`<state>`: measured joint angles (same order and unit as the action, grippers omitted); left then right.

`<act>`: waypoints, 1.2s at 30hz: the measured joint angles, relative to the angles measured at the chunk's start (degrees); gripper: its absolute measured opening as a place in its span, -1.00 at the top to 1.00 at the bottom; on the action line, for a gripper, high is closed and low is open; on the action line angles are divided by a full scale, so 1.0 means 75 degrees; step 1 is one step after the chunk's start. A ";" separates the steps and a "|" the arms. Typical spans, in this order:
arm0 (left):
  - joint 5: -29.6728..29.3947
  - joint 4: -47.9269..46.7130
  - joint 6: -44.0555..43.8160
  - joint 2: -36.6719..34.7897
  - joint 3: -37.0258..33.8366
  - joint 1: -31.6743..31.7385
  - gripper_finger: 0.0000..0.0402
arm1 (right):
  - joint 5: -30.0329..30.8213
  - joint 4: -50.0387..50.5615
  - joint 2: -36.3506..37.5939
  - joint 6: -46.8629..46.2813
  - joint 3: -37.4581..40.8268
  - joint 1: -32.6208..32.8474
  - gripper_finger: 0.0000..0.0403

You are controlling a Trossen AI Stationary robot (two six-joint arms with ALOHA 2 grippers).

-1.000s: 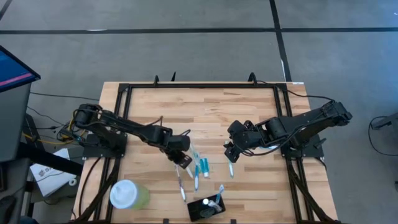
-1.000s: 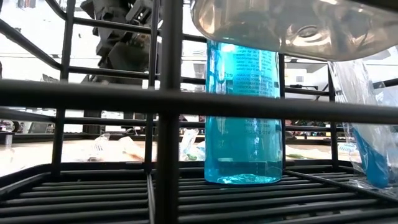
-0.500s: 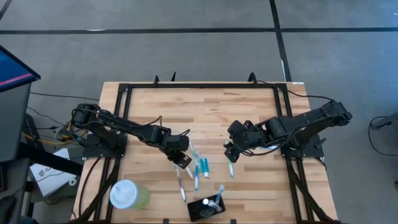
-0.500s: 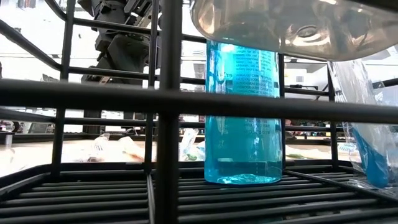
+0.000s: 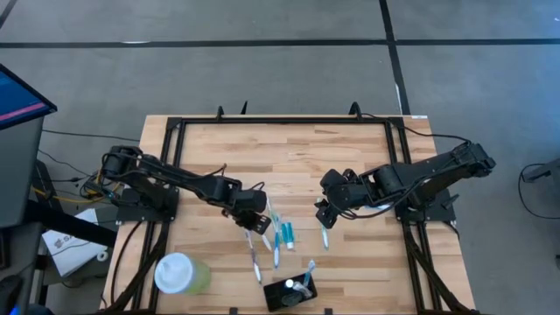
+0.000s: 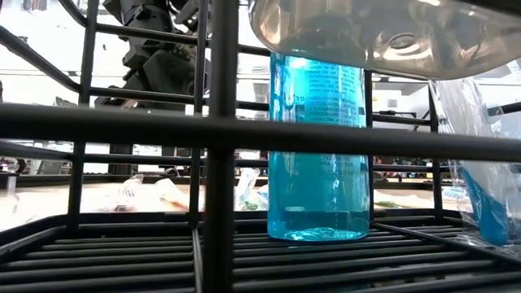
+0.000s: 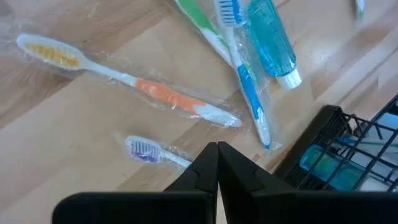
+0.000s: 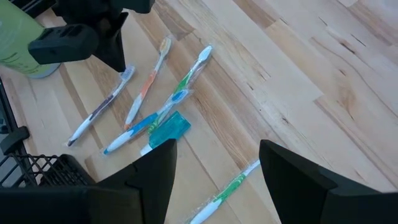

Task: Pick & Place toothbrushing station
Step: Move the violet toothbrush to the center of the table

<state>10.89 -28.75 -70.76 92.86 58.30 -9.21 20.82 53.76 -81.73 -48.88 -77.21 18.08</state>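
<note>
Left gripper [image 5: 252,222] hovers low over the table [image 5: 350,157] near its middle, fingers pressed together and holding nothing, tips just above a purple-bristled toothbrush [image 7: 151,151]. Just beside it lie an orange-handled toothbrush [image 7: 127,81], a blue one [image 7: 247,87], a green one [image 7: 200,24] and a teal tube [image 7: 271,43], loosely clustered in clear wrappers. Nearer the front edge stands the black holder [image 5: 290,293], with 1 toothbrush leaning in it. A pale green cup [image 5: 181,275] sits at the front left. Right gripper [image 5: 325,214] hangs right of the cluster, fingers spread and empty, above another green toothbrush [image 8: 225,191].
</note>
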 joint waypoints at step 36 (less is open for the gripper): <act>-0.0746 0.0131 -0.2942 0.0431 0.0098 -0.0570 1.00 | -0.0030 -0.1149 0.0224 0.2076 0.0271 0.1309 0.38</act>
<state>5.29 -27.77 -92.82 96.09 59.04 -13.49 20.59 45.14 -80.06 -33.31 -75.18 27.89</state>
